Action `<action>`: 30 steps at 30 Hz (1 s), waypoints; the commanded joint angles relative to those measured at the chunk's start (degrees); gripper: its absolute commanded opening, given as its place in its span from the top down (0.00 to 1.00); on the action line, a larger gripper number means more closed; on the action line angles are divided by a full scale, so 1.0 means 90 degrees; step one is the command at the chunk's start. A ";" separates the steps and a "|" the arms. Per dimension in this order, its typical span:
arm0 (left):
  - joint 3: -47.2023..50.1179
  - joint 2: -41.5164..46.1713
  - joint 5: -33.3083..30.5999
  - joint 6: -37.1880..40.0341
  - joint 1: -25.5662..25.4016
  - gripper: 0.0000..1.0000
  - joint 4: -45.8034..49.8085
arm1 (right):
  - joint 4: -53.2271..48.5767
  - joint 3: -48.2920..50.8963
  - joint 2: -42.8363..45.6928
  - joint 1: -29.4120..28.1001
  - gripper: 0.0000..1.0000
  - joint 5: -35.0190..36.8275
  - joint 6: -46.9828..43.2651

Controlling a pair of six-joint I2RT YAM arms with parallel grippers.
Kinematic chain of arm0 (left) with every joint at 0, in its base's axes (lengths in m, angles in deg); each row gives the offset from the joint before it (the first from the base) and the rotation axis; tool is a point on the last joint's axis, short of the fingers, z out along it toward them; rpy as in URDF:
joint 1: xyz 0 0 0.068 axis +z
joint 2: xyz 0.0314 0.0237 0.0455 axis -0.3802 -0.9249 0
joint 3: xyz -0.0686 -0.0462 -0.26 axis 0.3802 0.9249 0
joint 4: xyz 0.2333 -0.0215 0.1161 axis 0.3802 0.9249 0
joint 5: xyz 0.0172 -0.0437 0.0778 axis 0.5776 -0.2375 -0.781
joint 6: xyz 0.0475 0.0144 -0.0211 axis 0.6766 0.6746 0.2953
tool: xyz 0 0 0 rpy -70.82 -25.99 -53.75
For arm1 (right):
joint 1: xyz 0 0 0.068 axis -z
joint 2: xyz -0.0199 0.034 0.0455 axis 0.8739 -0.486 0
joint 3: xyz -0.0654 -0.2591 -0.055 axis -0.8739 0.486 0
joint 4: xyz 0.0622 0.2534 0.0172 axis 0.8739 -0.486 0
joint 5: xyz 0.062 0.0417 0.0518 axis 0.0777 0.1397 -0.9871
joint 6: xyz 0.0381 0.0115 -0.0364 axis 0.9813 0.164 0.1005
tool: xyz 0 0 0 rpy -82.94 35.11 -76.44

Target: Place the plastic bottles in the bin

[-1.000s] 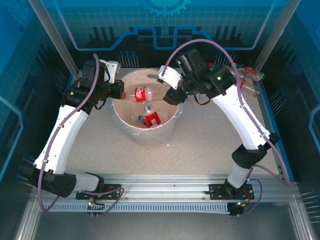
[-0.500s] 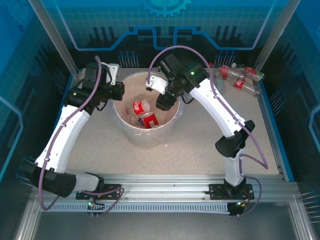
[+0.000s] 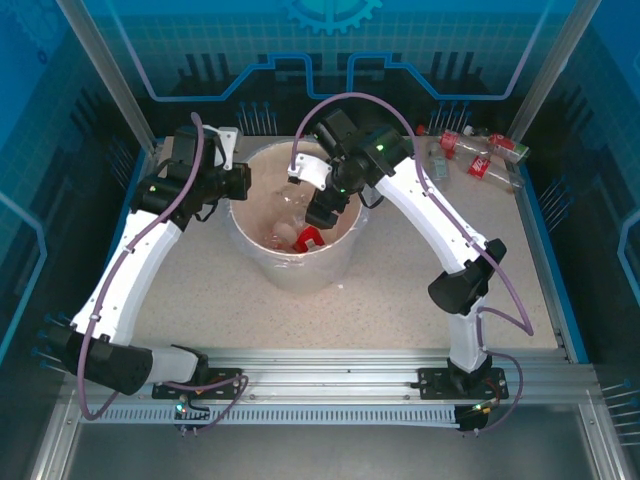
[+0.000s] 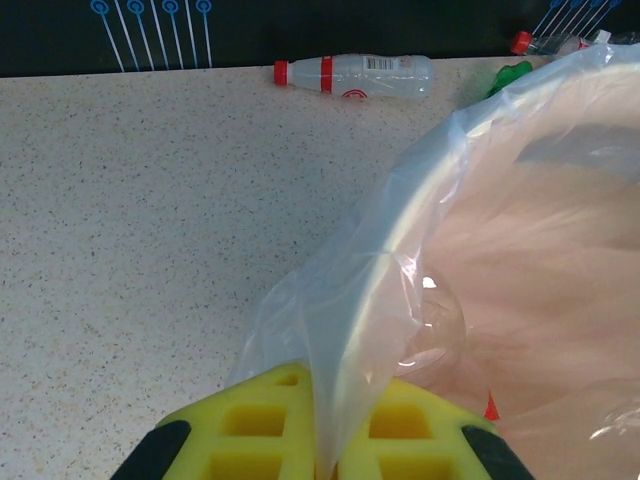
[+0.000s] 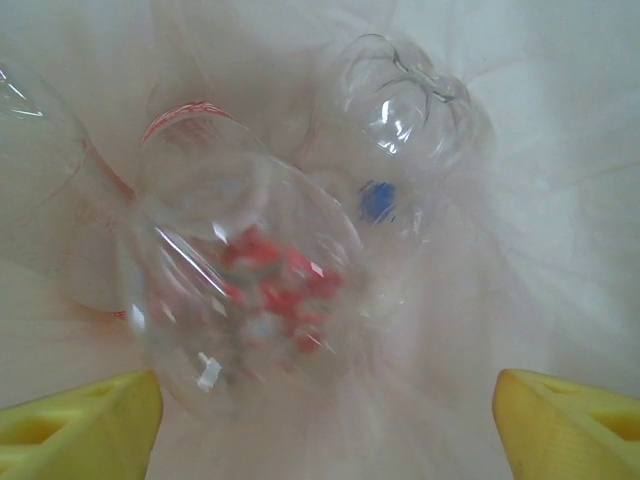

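The cream-white bin (image 3: 296, 272) stands at the middle of the table's far half, lined with a clear bag (image 4: 350, 290). My left gripper (image 3: 240, 182) (image 4: 338, 400) is at the bin's left rim, shut on a fold of the bag liner. Above the bin's mouth my right gripper (image 3: 320, 213) (image 5: 325, 430) is open, its yellow fingertips (image 5: 80, 425) far apart. Just below it a red-labelled plastic bottle (image 5: 240, 290) shows blurred and free of the fingers. More plastic bottles (image 3: 306, 238) lie inside the bin, one with a blue cap (image 5: 400, 110).
Several plastic bottles (image 3: 478, 156) lie on the table at the far right. In the left wrist view a red-capped bottle (image 4: 355, 75) and a green one (image 4: 510, 75) lie by the back wall beyond the bin's rim (image 4: 470, 160).
My right gripper swung left over the bin, lowered and opened; the red-labelled bottle it carried has left its fingers and dropped into the bin. The left gripper has held still.
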 commanded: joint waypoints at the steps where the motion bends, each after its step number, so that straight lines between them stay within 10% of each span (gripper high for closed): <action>1: -0.0055 0.0162 0.0225 -0.0377 -0.0036 1.00 -0.0729 | 0.0187 0.0115 0.0381 0.0032 0.11 -0.0106 -0.0017; 15: 0.0028 -0.0072 0.0108 -0.0449 -0.0022 1.00 -0.0749 | 0.2758 0.1933 0.2272 0.0628 0.06 -0.0627 0.0451; 30: 0.0047 -0.0098 0.0295 -0.0823 0.0746 1.00 -0.0381 | 0.4688 0.3282 0.2274 0.3125 0.03 -0.1891 0.2753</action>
